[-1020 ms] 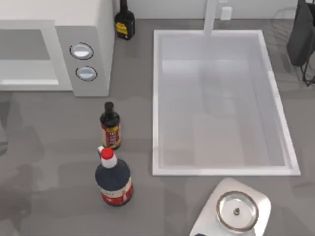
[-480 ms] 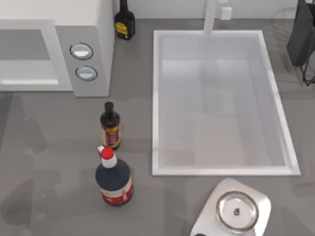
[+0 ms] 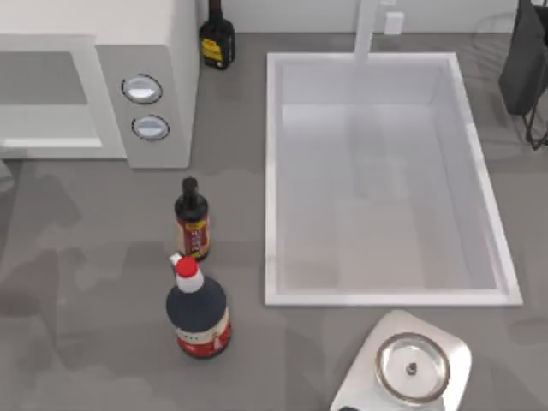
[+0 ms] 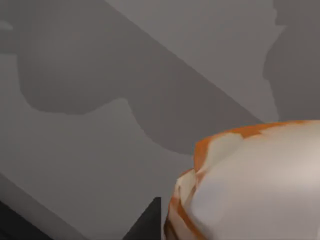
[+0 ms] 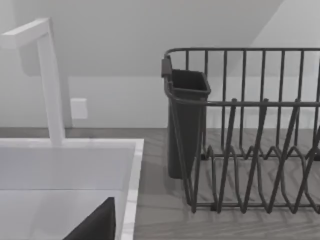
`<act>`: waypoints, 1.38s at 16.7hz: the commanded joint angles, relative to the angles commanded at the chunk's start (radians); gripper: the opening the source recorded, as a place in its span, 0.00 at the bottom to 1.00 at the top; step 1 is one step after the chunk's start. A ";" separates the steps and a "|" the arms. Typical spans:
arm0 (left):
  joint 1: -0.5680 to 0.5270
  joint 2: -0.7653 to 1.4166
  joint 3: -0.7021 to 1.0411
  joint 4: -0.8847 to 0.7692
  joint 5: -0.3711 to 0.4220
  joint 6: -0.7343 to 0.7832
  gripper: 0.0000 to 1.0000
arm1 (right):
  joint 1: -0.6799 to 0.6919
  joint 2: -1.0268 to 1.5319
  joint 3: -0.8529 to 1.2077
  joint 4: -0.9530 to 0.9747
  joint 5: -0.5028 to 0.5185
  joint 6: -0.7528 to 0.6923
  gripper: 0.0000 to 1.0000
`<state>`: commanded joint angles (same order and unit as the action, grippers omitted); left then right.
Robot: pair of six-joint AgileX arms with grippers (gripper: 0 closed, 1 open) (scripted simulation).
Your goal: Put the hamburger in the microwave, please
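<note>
Pale tan hamburger (image 4: 250,185) sits right against the left hand; its grip unclear.

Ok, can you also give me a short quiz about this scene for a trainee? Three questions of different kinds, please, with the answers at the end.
1. True or false: the red-capped bottle stands inside the sink.
2. How many round dials does the grey panel of the microwave show in the top view? A) one B) two C) four
3. Which task item is close in front of the camera in the left wrist view?

Key:
1. False. It stands on the counter, at the left of the sink.
2. B.
3. The hamburger.
</note>
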<state>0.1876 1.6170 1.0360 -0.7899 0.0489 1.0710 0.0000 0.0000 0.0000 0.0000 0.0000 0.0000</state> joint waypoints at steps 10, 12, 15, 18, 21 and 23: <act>0.023 0.262 -0.066 0.900 0.109 -0.504 0.00 | 0.000 0.000 0.000 0.000 0.000 0.000 1.00; 0.028 0.312 -0.089 1.084 0.131 -0.614 0.00 | 0.000 0.000 0.000 0.000 0.000 0.000 1.00; 0.034 0.380 -0.128 1.349 0.160 -0.764 0.00 | 0.000 0.000 0.000 0.000 0.000 0.000 1.00; 0.037 0.434 -0.163 1.546 0.184 -0.886 0.00 | 0.000 0.000 0.000 0.000 0.000 0.000 1.00; 0.038 0.463 -0.184 1.647 0.198 -0.957 0.00 | 0.000 0.000 0.000 0.000 0.000 0.000 1.00; 0.039 0.469 -0.187 1.664 0.201 -0.969 0.00 | 0.000 0.000 0.000 0.000 0.000 0.000 1.00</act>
<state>0.2266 2.0863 0.8493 0.8742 0.2498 0.1020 0.0000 0.0000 0.0000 0.0000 0.0000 0.0000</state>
